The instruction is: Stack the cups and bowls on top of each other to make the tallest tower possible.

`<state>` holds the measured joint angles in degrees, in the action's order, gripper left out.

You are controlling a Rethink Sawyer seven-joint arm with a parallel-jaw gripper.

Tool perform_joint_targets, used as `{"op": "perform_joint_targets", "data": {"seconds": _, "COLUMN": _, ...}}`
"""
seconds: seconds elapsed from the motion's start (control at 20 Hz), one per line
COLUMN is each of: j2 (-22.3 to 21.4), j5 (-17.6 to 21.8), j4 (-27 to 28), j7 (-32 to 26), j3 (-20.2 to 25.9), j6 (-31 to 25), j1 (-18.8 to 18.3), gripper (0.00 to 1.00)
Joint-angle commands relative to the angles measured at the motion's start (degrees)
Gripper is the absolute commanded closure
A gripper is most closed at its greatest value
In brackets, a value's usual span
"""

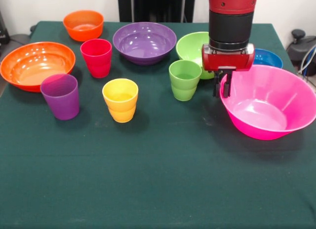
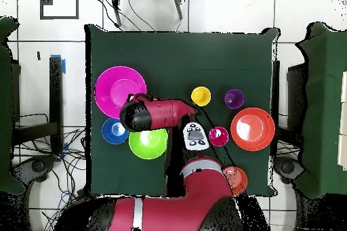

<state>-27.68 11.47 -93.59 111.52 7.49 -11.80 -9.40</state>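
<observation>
My gripper [image 1: 221, 93] hangs at the left rim of the big pink bowl [image 1: 269, 103], one finger on each side of the rim, jaws nearly together. The bowl rests on the table. The green cup [image 1: 184, 79] stands just left of the gripper, the lime green bowl [image 1: 191, 47] behind it, and the small blue bowl [image 1: 269, 57] behind the pink one. The yellow cup [image 1: 120, 99], purple cup [image 1: 60, 96] and red cup [image 1: 97, 57] stand upright to the left. The purple bowl [image 1: 144, 42], large orange bowl [image 1: 36, 64] and small orange bowl [image 1: 83, 24] lie further back and left.
From overhead, my arm [image 2: 152, 114] covers the green cup and the purple bowl; the pink bowl [image 2: 115, 86], blue bowl [image 2: 114, 131] and lime bowl [image 2: 149, 144] sit clustered by it. The dark green tablecloth [image 1: 163, 179] stretches bare in front of the cups.
</observation>
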Motion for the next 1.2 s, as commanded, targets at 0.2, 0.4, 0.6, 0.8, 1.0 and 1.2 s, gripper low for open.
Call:
{"op": "perform_joint_targets", "data": {"seconds": 0.2, "j2": 3.5, "j5": 3.6, "j4": 1.0, "j7": 1.0, "j3": 2.2, "j6": -0.5, "j1": -0.1, "gripper": 0.0}}
{"op": "perform_joint_targets", "data": {"seconds": 0.4, "j2": 3.4, "j5": 3.5, "j4": 1.0, "j7": 0.3, "j3": 2.8, "j6": -1.4, "j1": -0.8, "gripper": 0.0}}
{"op": "perform_joint_targets", "data": {"seconds": 0.6, "j2": 2.7, "j5": 2.9, "j4": 1.2, "j7": 1.1, "j3": 2.0, "j6": -2.4, "j1": 0.0, "gripper": 0.0}}
{"op": "perform_joint_targets", "data": {"seconds": 0.8, "j2": 2.7, "j5": 2.8, "j4": 1.3, "j7": 0.8, "j3": 2.3, "j6": -2.7, "j1": -0.2, "gripper": 0.0}}
{"op": "perform_joint_targets", "data": {"seconds": 1.0, "j2": 2.4, "j5": 3.0, "j4": 0.7, "j7": 0.8, "j3": 2.5, "j6": -2.3, "j1": -0.4, "gripper": 0.0}}
{"op": "perform_joint_targets", "data": {"seconds": 1.2, "j2": 1.5, "j5": 2.9, "j4": -0.1, "j7": 0.8, "j3": 2.7, "j6": -2.6, "j1": -0.4, "gripper": 0.0}}
